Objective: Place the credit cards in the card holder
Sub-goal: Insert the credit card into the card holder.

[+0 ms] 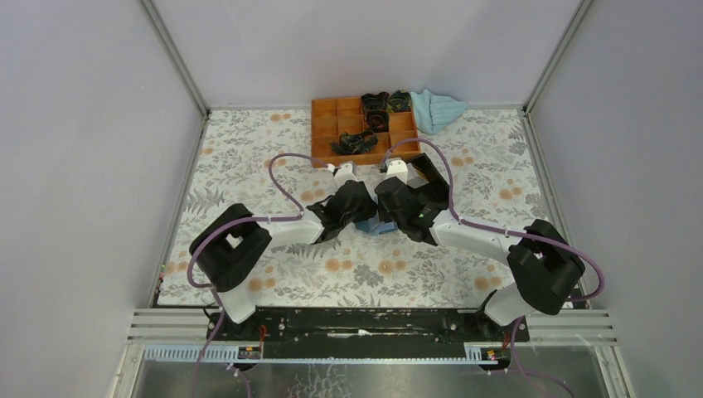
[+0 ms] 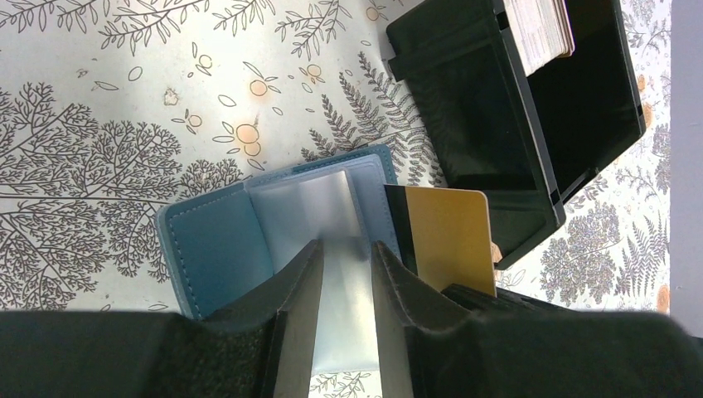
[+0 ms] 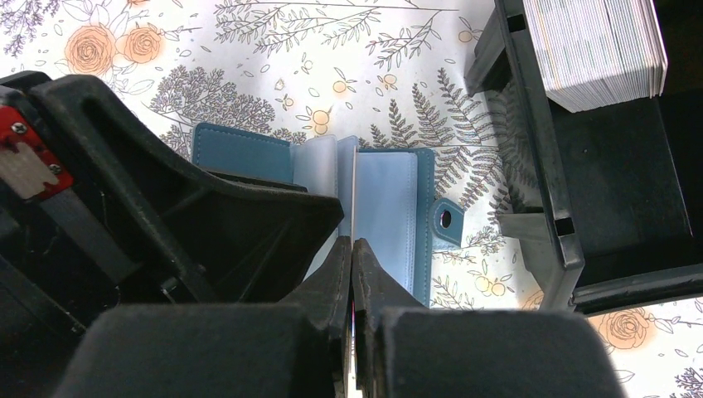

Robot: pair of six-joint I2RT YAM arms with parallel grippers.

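Step in hand: seating one card in a sleeve.

- Dark teal-blue folding card holder [image 2: 215,240] lies open on the floral-patterned counter [image 2: 99,99], clear plastic sleeves [image 3: 385,215] fanned up, clasp tab [image 3: 446,220] on the outer edge.
- Left hand [image 2: 346,249]: jaws narrowly apart, set down over the sleeves. Whether they pinch a leaf, I cannot tell.
- Right hand [image 3: 352,245]: clamped on a tan-gold plastic credit card [image 2: 448,236] with a black stripe. The card stands on edge just beside the sleeves and is not yet in.

To do it well:
- Keep the holder pinned.
- Bring the card's leading edge square to one sleeve mouth.
- Slide it in flat and slowly.
- A tilted card will likely catch the leaf and drag the holder.

Containers:
- Black rectangular box [image 2: 464,108], near the holder: a stack of pale cards [image 3: 593,50] in one compartment.
- Orange compartment tray [image 1: 327,124], at the far side: small dark items [image 1: 355,143], too small to identify.
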